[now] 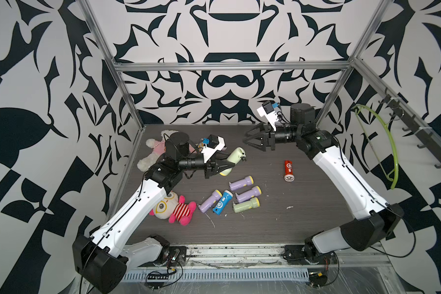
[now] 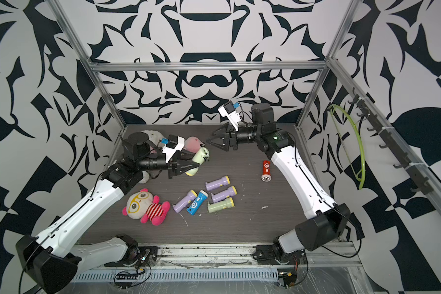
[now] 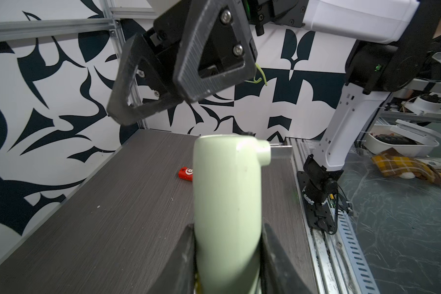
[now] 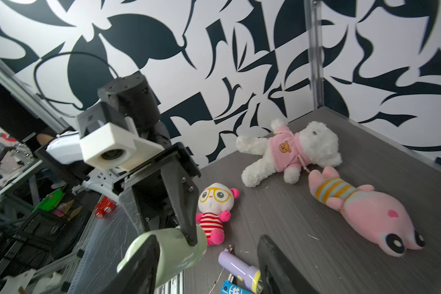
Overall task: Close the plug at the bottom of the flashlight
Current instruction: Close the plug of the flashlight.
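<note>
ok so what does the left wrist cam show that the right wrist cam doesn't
Only left wrist: a small red cylindrical flashlight, and the metal plug sticking out of the pale green plastic flashlight's end. Only right wrist: a white plush bear, a pink plush animal, a glasses-wearing doll, a lilac plastic flashlight. Both: that green flashlight clamped in the left gripper.
</note>
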{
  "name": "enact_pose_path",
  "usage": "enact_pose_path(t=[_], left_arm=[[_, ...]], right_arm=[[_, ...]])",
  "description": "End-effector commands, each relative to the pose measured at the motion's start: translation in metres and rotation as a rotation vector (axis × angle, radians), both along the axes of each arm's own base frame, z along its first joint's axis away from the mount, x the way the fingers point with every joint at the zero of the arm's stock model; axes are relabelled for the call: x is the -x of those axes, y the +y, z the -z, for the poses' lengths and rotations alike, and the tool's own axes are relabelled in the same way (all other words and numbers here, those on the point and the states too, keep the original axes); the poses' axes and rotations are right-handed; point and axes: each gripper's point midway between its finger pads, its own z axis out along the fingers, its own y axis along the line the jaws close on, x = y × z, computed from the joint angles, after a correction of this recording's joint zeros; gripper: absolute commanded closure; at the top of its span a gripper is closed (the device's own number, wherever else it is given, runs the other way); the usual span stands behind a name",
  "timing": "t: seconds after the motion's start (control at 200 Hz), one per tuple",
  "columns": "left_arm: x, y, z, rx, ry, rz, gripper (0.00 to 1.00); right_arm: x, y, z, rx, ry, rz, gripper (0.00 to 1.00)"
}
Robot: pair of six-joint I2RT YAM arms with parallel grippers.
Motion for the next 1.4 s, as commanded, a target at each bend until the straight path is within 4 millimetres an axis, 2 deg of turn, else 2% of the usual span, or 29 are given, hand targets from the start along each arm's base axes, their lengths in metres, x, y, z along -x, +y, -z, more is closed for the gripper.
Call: enact_pose_path(t=[0.0, 0.28, 0.695, 0.865, 1.14, 1.395], left_arm=[[0.019, 0.005, -0.035, 0.069, -0.079, 0.069, 1.0], [0.029, 0.008, -0.042, 0.089, -0.096, 0.096, 1.0], [0.031, 0.007, -0.041, 0.09, -0.086, 0.121, 1.0], [0.031, 0.006, -0.04, 0.089, -0.081, 0.126, 1.0], [0.031, 0.005, -0.039, 0.087, -0.073, 0.132, 1.0], [0.031, 0.005, -0.038, 0.086, -0.072, 0.136, 1.0]], right_arm=[[0.032, -0.002, -0.023, -0.023, -0.091, -0.087, 0.37], [0.052, -0.001, -0.026, -0.033, -0.09, -0.153, 0.38], [0.079, 0.006, -0.028, -0.037, -0.105, -0.248, 0.39], [0.081, 0.009, -0.03, -0.039, -0.111, -0.257, 0.4], [0.078, 0.011, -0.029, -0.045, -0.092, -0.281, 0.52], [0.076, 0.013, -0.028, -0.043, -0.08, -0.285, 0.56]])
